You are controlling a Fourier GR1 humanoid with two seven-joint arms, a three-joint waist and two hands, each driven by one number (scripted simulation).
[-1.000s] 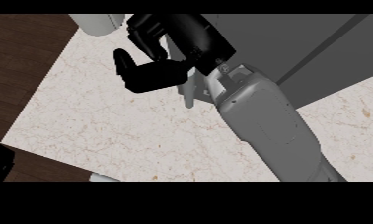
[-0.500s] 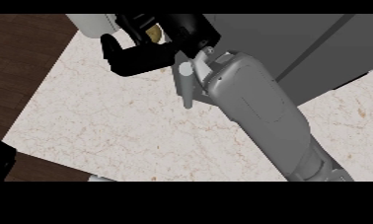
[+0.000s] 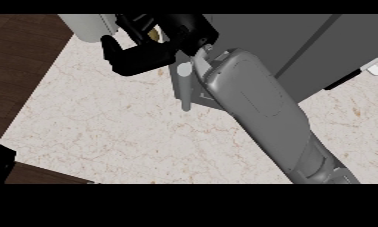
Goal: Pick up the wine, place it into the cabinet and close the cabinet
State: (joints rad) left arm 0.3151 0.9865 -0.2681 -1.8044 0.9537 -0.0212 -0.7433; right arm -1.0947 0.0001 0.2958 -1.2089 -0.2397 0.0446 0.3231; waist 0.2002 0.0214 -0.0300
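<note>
One hand is most of what we get to see here, our right hand [image 3: 159,46], up near the far edge of the counter [image 3: 96,116] with the grey forearm [image 3: 255,106] running back toward the near right corner. Its fingers are curled around something, and there's a small tan bit peeking out between them that we're guessing is the wine [image 3: 153,34]. Honestly we can't make out much more of the bottle than that, since the hand hides nearly all of it. Only a black bit of the left hand shows up, at the near left edge.

The grey cabinet [image 3: 295,41] takes up the far right of the view, and the hand sits right at its left side, near a pale grey block [image 3: 85,26] at the far left corner. We can't tell from this angle whether the door is open or where the shelf is.

What worries us:

- The bottle could clip the cabinet edge or door going in, since we can barely see it and can't judge its tilt.
- The forearm is bulky and close to the cabinet front, so it could bump the door.
- With the grip hidden, a bottle sliding in the fingers would be easy to miss.
</note>
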